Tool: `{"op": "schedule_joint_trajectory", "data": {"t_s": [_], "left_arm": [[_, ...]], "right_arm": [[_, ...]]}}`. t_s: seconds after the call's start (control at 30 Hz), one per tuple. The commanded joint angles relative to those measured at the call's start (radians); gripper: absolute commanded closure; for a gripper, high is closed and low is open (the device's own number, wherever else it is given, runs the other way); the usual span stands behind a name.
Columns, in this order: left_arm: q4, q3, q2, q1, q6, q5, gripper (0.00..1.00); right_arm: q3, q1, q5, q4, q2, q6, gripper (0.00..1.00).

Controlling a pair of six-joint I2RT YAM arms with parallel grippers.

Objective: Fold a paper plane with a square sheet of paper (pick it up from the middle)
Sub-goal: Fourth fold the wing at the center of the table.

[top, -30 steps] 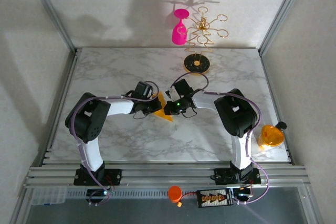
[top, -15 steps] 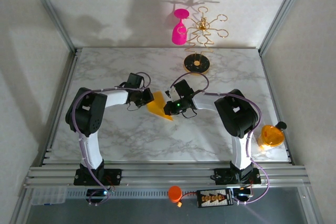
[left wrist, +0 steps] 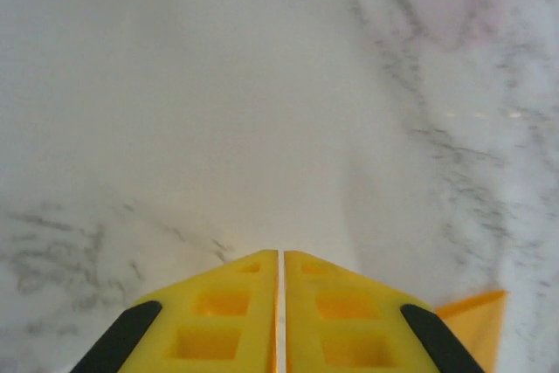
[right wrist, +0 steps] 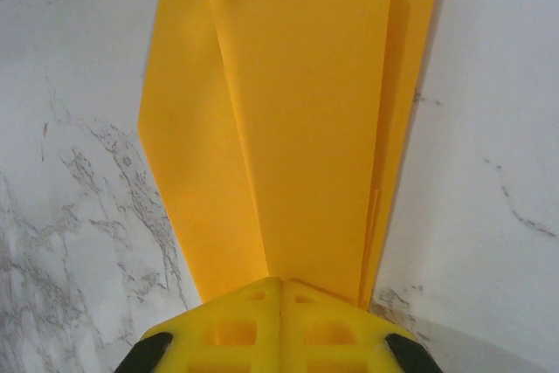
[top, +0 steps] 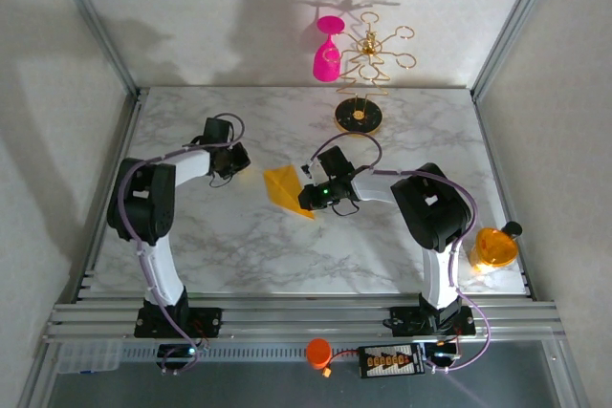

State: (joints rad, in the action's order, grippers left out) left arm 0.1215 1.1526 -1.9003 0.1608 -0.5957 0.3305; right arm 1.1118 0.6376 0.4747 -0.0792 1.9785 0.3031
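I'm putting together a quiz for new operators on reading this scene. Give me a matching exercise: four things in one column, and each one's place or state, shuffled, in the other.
Things
1. folded paper
2. pink wine glass
3. orange disc
4. left gripper

Places or states
A. hanging on the gold stand
B. shut, over bare table, apart from the paper
C. at the table's right edge, near side
D. mid-table, held by the right gripper

Pairs: 1-D, 2-A, 3-C, 4-B
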Motion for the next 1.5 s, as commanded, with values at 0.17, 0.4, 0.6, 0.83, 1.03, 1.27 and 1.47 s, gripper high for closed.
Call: {"op": "schedule_joint_trajectory", "data": {"t_s": [0.17,0.4,0.6,0.83,1.03,1.27,1.47], "left_arm": [[-0.232,-0.187,0.188,0.145,-0.210,0.116,0.88],[-0.223,-0.144,0.049,0.240,-0.238,0.090,0.89],[-0.151,-0.126,-0.019,0.247,-0.212,0.005,0.92],[-0.122,-0.139,-0.053,0.252,-0.195,-0.012,0.94],[-0.088,-0.136,-0.059,0.255,-0.179,-0.033,0.94],[-0.034,-0.129,-0.078,0.259,-0.186,-0.083,0.96],[0.043,-0.131,-0.113,0.260,-0.209,-0.167,0.98]], "right_arm": [[0.001,-0.004,-0.058,-0.177,0.071,0.025,0.95],[0.005,-0.009,-0.044,-0.190,0.069,0.006,0.95],[0.013,-0.015,0.000,-0.171,0.043,0.003,0.95],[0.098,-0.016,0.049,-0.109,-0.009,0.042,0.94],[0.154,-0.013,0.042,-0.112,0.066,0.053,0.95],[0.115,-0.006,0.031,-0.160,0.080,0.025,0.95],[0.006,-0.009,0.035,-0.195,0.002,-0.012,0.95]]}}
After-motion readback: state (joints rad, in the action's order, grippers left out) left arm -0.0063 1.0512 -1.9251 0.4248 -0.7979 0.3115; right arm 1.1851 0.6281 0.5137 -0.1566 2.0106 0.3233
